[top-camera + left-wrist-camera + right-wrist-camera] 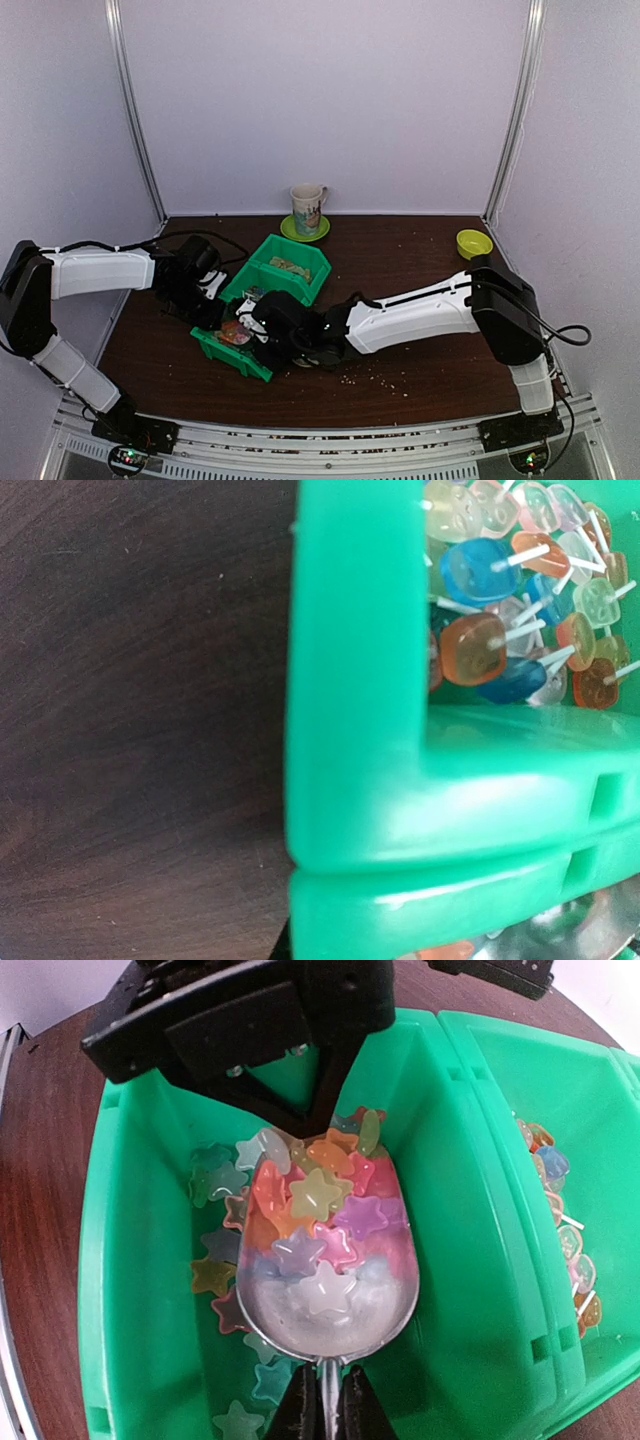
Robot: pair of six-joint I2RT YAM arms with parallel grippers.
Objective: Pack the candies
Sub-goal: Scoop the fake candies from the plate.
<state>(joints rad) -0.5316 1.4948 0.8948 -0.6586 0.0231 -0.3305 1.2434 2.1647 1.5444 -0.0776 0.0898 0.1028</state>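
The candies [318, 1192] are star-shaped pieces in mixed colours, heaped in a metal scoop [330, 1300]. My right gripper [325, 1415] is shut on the scoop's handle. The scoop hangs inside the near green bin [130, 1260], over more loose stars on its floor. In the top view the right gripper [265, 325] sits over this bin [232, 357]. My left gripper [305, 1110] is black and is clamped on the bin's left wall. In the left wrist view the table and the green rim [350, 900] fill most of the lower frame.
A second green bin [262, 270] touches the first and holds flat lollipops on white sticks [500, 630]. A mug on a green saucer [308, 207] stands at the back wall, a yellow-green bowl [474, 243] at back right. Crumbs [380, 375] dot the front of the table.
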